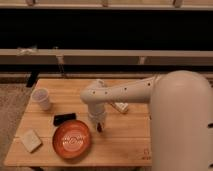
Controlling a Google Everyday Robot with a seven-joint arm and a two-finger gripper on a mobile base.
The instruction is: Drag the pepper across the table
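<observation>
One gripper (99, 126) is pointing down over the pale planked table (125, 145), at the round orange plate's (71, 140) two o'clock edge. Small dark red pepper (99, 128) is sitting at its fingertips; grip unclear. Flat black block (65, 119) is lying at plate's eleven o'clock.

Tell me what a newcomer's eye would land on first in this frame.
The bulky white robot arm fills the right side and reaches left over the pale wooden butcher-block table. Its gripper points down at the small dark red pepper, just right of the round orange-red plate near the front edge. A flat black block lies behind the plate and a white cup stands at far left.
</observation>
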